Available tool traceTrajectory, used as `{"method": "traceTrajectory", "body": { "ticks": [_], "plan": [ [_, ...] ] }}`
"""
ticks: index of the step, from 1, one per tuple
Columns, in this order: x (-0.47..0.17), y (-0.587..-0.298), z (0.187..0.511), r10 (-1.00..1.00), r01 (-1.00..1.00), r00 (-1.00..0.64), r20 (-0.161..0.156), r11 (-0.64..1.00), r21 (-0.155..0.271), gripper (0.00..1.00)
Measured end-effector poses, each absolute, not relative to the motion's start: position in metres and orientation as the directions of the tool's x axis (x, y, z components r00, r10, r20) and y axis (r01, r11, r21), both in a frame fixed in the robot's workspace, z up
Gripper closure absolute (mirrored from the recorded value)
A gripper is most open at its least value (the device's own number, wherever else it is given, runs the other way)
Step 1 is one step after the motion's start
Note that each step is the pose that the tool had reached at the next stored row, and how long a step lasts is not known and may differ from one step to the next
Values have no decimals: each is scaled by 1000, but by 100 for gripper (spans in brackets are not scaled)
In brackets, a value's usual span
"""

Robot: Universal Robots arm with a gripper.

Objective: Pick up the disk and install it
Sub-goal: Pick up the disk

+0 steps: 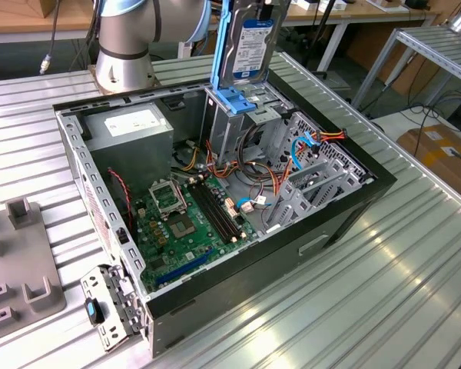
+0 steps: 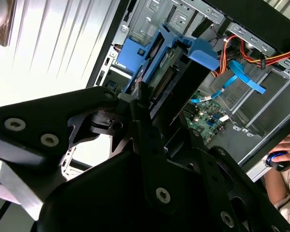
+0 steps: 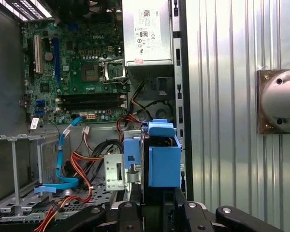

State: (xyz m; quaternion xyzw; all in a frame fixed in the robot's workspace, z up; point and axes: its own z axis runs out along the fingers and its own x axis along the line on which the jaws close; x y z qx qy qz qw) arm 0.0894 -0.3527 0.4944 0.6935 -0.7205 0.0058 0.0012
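Your black gripper had its fingers clamped on the silver-metal, blue-railed rectangular disk; disk hung upright just above the grey metal drive cage, at the corner of the open black computer case nearest the grey arm base; case sat on the ribbed metal tabletop.

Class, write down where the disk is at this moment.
In the exterior view the disk stands upright at top centre, over the metal drive cage, with the power supply to the exterior view's left.
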Motion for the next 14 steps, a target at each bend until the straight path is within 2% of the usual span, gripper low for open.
{"method": "traceTrajectory", "body": {
  "ticks": [14],
  "plan": [
    [89,-369,494,-999,-999,-38,13,38,-7,65]
  ]
}}
